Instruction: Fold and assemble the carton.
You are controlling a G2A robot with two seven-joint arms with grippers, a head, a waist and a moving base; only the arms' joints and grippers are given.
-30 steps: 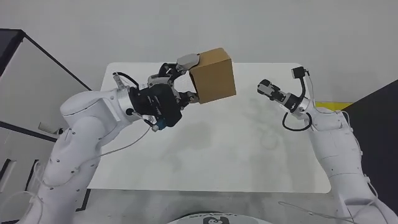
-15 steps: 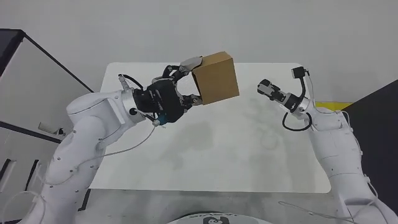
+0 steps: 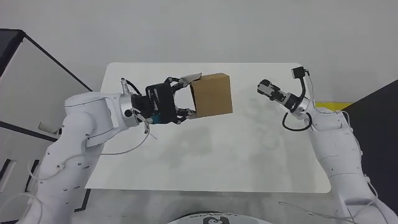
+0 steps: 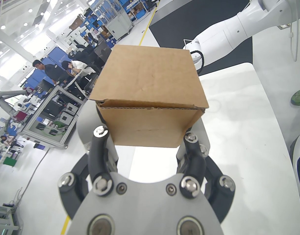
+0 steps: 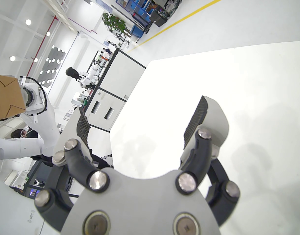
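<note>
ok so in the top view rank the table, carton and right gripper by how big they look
Largest to smallest:
1. table
2. carton
3. right gripper
The gaps are clear, with no close calls.

By count: one carton, one table, two grippers
The carton is a single brown box and the table a single white top; the pair is the left gripper and the right gripper, each with two fingers, four fingers in all
</note>
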